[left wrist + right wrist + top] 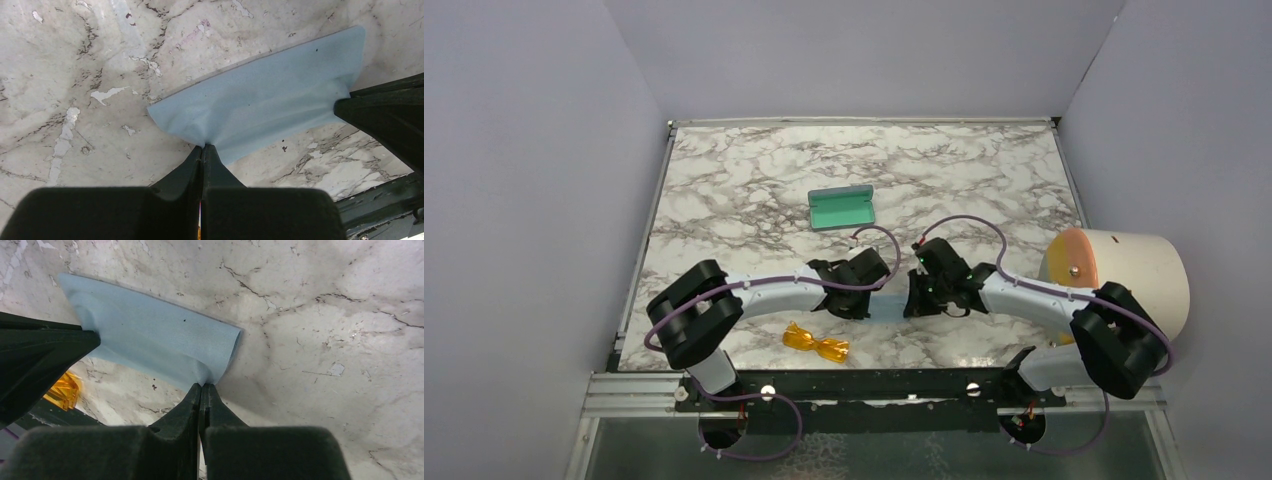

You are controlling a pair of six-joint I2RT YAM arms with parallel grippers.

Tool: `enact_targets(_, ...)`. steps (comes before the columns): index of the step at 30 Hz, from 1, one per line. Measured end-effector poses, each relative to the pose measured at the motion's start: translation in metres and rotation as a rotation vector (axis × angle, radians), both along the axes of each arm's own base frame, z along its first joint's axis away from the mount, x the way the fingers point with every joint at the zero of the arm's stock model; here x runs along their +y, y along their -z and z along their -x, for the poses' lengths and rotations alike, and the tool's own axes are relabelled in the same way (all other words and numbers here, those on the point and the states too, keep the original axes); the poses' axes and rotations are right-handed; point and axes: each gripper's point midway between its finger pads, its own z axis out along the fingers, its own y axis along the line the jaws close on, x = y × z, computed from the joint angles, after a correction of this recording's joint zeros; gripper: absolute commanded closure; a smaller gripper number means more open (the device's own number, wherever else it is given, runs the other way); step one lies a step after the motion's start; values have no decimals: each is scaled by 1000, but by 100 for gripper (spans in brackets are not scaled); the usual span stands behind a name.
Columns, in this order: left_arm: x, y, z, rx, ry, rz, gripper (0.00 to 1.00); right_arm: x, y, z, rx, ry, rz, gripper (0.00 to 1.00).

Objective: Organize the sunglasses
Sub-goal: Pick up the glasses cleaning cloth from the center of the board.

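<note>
The folded orange-amber sunglasses (pixel 816 343) lie on the marble table (pixel 724 180) near its front edge, just in front of the two arms and touched by neither. Behind them, the left gripper (pixel 202 146) has its fingers pressed together on one corner of the light blue cloth (pixel 270 95), and the right gripper (pixel 202 385) pinches the opposite end the same way, so the cloth stretches between them. Farther back, well apart, the blue-grey case (pixel 841 207) lies open, showing only its teal-green lining.
</note>
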Motion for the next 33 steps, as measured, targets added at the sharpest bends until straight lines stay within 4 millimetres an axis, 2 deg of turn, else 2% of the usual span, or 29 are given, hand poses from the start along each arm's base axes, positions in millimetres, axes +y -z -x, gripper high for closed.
enact_targets(3, 2, -1, 0, -3, 13, -15, 100, 2, -7, -4, -8, -1, 5, 99)
enact_targets(10, -1, -17, -13, -55, 25, -45, 100, 16, -31, -26, -65, -7, -13, 99)
enact_targets(23, 1, -34, -33, -123, 32, -79, 100, 26, -42, -43, -92, -15, -1, 99)
enact_targets(33, 18, -41, -65, -153, -12, -97, 100, 46, -49, -68, -108, -20, -1, 99)
